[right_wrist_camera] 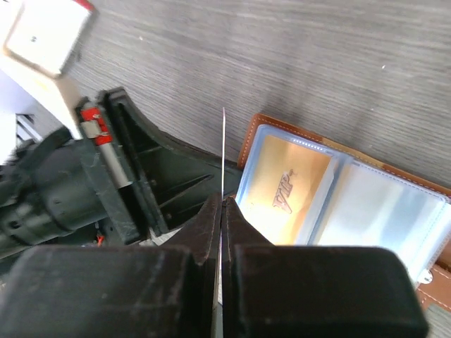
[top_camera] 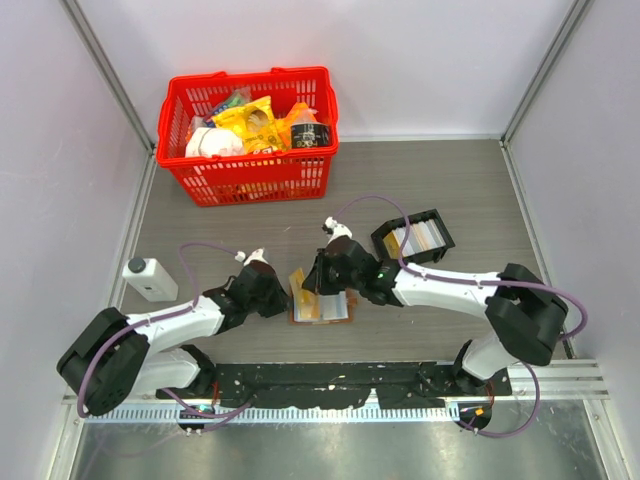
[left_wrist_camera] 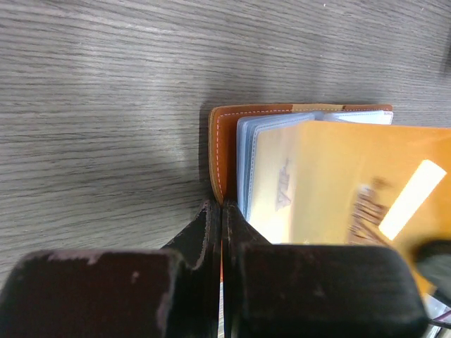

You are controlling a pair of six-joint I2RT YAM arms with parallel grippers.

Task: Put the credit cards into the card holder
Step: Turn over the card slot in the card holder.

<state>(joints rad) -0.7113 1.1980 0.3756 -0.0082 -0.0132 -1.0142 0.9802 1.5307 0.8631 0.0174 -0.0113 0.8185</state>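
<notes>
Nearest the lens in the right wrist view, the right gripper (right_wrist_camera: 222,211) had its two dark fingers pressed together on a thin card (right_wrist_camera: 223,151) seen edge-on, a pale sliver standing upright out of the fingertips. Just beyond that edge lay the card holder (right_wrist_camera: 338,204), open flat on the grey wood-grain counter (right_wrist_camera: 282,56): brown leather outside with pale stitching along its rim, clear plastic sleeves inside, and the held card's yellow-orange reflection beside a dark printed mark showing in one sleeve. In the overhead view the card holder (top_camera: 322,306) sat between the two arms, its long axis running left to right across the counter, spine roughly toward and away from the arm bases. At its left edge the left gripper (top_camera: 283,296) was clamped shut on the leather border; the left wrist view showed its jaws closed on the stitched brown edge (left_wrist_camera: 219,158), with a large blurred yellow-orange card (left_wrist_camera: 352,190) tilted above the sleeves. The right gripper (top_camera: 312,283) hung over the holder's left half, close to the left one. Behind and to the right of the card holder stood a small black tray (top_camera: 413,237) holding more cards (top_camera: 418,238), white and yellow among them. Farther back and to the left of the holder was a red basket (top_camera: 250,180) full of packaged goods, and well to its left a small white bottle with a dark cap.
</notes>
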